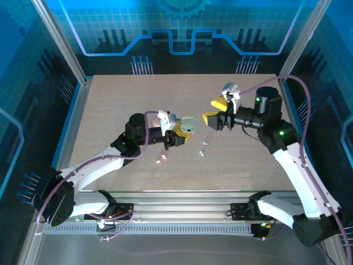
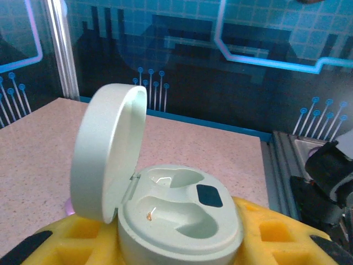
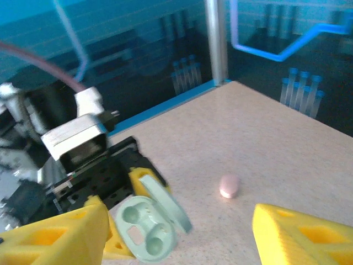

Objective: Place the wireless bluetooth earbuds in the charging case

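We are clamping our left claw (image 1: 183,134) on the mint charging case (image 1: 189,125), its lid standing open. Our right claw (image 1: 215,110) is hanging wide open, holding nothing, just beside it. Mint earbuds (image 1: 204,143) and pink earbuds (image 1: 164,158) are lying loose on the counter (image 1: 121,99), nearer us.

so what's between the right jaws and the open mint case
just bare table between jaws and case in the top view; loose earbuds lie off that line

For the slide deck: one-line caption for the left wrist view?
Mint charging case, lid open and both wells empty, gripped by the left pincer with the speckled table behind.
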You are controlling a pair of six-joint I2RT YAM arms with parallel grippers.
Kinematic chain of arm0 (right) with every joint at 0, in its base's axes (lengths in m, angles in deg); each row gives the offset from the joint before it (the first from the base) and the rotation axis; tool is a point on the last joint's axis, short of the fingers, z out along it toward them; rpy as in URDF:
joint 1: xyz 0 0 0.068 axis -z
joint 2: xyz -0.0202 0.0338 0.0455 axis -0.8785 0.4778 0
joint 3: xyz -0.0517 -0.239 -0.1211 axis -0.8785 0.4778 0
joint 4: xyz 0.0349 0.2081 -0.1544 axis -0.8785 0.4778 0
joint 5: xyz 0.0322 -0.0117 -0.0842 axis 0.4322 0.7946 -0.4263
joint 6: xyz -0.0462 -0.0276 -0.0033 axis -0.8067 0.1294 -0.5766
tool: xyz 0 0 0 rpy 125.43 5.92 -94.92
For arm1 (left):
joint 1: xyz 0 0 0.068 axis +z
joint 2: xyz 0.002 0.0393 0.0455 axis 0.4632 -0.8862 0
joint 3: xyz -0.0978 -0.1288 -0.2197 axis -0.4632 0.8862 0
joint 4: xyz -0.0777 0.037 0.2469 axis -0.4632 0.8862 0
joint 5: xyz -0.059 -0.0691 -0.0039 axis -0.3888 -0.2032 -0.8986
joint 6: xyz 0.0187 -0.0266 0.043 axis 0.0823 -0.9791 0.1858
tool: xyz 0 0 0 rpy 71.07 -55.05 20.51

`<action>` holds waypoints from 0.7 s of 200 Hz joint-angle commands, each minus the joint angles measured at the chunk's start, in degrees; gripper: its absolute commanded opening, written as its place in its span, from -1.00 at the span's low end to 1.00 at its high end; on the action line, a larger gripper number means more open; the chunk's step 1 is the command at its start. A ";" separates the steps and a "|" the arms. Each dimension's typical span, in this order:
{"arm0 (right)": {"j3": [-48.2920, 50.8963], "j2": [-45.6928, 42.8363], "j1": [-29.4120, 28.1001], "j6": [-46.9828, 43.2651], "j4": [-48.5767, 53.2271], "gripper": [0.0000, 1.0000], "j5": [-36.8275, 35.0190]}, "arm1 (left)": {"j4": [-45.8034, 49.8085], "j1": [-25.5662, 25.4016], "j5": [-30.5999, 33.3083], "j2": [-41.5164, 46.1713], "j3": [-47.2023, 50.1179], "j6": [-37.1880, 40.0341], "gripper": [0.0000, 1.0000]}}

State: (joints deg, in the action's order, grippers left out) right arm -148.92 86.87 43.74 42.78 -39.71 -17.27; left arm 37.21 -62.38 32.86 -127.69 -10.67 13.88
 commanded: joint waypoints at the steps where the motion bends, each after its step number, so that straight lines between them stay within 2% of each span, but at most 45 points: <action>1: 0.53 0.49 3.97 11.05 8.58 0.23 -9.54 | -6.01 -0.17 2.86 1.16 0.97 -0.95 -0.40; 26: 3.06 5.35 7.51 18.63 17.63 -0.05 -14.56 | -6.45 -0.08 3.94 1.82 1.61 -0.94 -0.40; 49: 8.45 11.86 8.21 22.09 18.60 -0.22 -10.02 | -6.44 -0.06 4.48 2.70 1.88 -1.19 -0.40; 63: 11.12 15.80 7.07 22.32 16.96 -0.28 -8.96 | -6.47 -0.06 4.33 3.02 1.72 -1.46 -0.40; 84: 12.02 22.63 4.34 21.72 16.28 -0.31 -13.15 | -6.54 -0.04 4.33 3.48 1.63 -1.86 -0.41; 140: 2.08 38.34 -1.89 15.26 20.31 -0.40 -22.98 | -5.97 -0.05 5.04 5.25 1.91 -2.05 -0.41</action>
State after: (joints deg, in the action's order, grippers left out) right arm -140.64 120.27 43.54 61.44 -23.10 -35.00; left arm 33.08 -62.38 37.08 -124.67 -9.32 12.49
